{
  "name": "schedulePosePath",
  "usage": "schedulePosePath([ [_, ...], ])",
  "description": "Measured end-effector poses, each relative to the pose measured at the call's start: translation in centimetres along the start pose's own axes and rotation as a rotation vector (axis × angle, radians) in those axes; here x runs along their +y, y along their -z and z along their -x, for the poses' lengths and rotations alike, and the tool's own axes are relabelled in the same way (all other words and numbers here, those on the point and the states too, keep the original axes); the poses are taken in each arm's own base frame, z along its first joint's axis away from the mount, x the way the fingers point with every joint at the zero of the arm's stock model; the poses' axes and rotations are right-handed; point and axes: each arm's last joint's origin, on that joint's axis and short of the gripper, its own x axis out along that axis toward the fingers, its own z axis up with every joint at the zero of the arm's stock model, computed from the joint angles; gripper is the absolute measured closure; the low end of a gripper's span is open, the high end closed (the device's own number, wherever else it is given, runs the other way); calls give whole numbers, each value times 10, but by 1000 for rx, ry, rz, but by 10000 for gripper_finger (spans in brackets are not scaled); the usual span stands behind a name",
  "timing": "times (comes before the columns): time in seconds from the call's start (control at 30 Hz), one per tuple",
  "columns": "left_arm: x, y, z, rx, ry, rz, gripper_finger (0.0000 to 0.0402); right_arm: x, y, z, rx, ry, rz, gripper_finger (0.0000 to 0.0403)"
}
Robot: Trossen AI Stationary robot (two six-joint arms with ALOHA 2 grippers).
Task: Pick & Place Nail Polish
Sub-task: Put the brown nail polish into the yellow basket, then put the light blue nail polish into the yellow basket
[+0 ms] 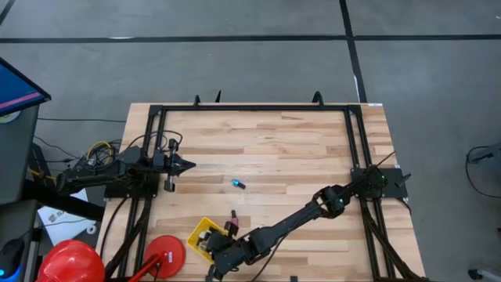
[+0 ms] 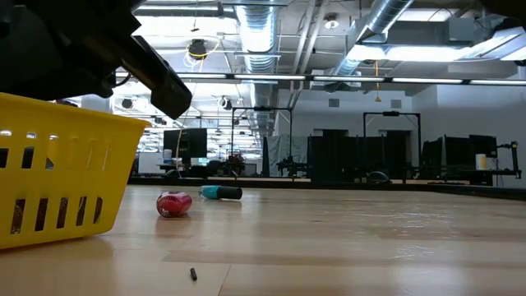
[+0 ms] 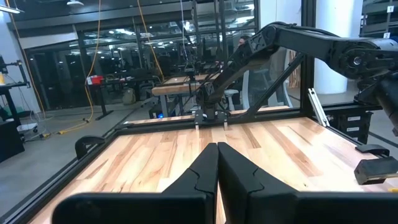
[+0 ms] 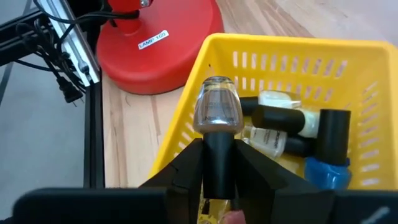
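The right gripper (image 4: 219,180) is clamped on the dark cap of a clear nail polish bottle (image 4: 217,109), fingers pinching the cap from both sides. The bottle's long axis runs straight out from the fingertips, glass end forward, so it points away from the wrist.

Just beyond and under that glass end lies the yellow basket (image 4: 283,53), with its inside directly below the held bottle. The coming move, I judge, turns on this: the bottle hangs over the basket's inside already, so no reach forward is needed before letting go. Inside the basket, past the fingertips, several bottles (image 4: 292,121) already lie on their sides, dark caps pointing various ways, a blue one among them.

Off to one side of the gripper stands a red lamp base (image 4: 155,43).

Farther out on the table, well clear of the right gripper, a teal bottle lies on its side; a red bottle (image 2: 173,203) lies on its side right beside the basket, close to that gripper.

The left gripper (image 3: 217,155) waits at the table's left side with its fingers pressed together, well away from the basket.
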Motion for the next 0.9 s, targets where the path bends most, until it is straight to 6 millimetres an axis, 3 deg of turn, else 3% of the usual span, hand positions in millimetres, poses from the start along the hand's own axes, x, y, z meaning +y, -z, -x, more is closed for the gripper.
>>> schedulePosePath([
  [0.2,0,0,0,0,0,0,401,1,0,0,11,-21,54,315],
  [0.53,0,0,0,0,0,0,401,2,-3,3,-1,-30,166,241],
  [0.63,0,0,0,0,0,0,401,1,-16,23,9,18,261,225],
  [0.73,0,0,0,0,0,0,401,-5,-44,62,-13,146,313,219],
  [0.8,0,0,0,0,0,0,401,-13,-58,84,-17,252,346,218],
  [0.9,0,0,0,0,0,0,401,-30,-67,101,38,379,412,218],
])
